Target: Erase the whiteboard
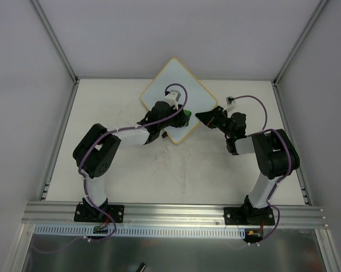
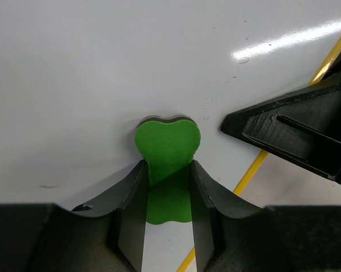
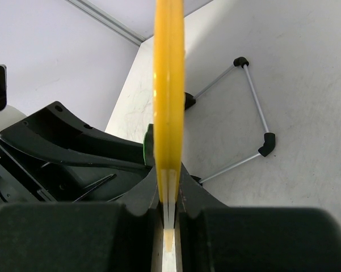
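Whiteboard (image 1: 171, 85) location: far centre of the table (image 1: 159, 175), turned corner-on like a diamond in the top view, with one corner over the table's far edge. Its right corner is clamped in the right gripper (image 1: 206, 117); the right wrist view shows the yellow frame edge-on and pinched between both fingers (image 3: 142, 195). The left gripper (image 2: 167, 187) is clenched on a green eraser (image 2: 168, 141), whose dark underside is pressed against the white face near the lower right edge of the board. Obstructions: one black finger of the right gripper reaches over the frame onto the board surface just beside the eraser, not touching it. The left arm's forearm and purple cable lie across the lower half of the board in the top view and hide that part of the surface. A faint red mark (image 2: 48, 186) shows on the board left of the eraser. A folded wire stand (image 3: 265, 143) with black joints is at the back of the board. Grey enclosure walls (image 1: 22, 68) bound the table on three sides.
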You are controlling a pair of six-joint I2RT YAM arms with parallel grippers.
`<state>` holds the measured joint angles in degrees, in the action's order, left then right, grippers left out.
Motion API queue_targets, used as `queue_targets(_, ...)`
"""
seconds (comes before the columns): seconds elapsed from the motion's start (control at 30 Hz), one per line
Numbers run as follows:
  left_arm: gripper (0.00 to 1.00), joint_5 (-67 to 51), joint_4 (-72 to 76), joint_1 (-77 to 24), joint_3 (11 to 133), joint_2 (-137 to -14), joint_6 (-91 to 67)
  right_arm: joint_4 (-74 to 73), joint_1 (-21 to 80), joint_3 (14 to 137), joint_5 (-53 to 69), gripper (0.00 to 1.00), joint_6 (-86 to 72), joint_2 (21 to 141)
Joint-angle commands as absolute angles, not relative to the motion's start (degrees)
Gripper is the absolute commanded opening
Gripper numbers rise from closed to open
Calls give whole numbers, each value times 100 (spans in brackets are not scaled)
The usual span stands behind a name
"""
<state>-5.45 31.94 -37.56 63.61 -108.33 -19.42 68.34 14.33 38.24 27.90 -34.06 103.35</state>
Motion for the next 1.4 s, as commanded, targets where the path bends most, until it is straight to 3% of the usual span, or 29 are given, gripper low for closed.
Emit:
queue_targets(0.0, 0, 202, 1872, -3753, 6258, -11074, -2249, 7260, 1591, 3823, 3287, 0, -3190, 10160)
queue_targets(0.5, 0, -1255, 1820, -2330, 6266, -11522, -3287, 7269, 1600, 3823, 3287, 0, -3190, 10160)
queue_targets(1.37, 0, -607, 1345, -2241, 6197, -10855, -2874, 7295, 1591, 3815, 3296, 0, -3217, 10160)
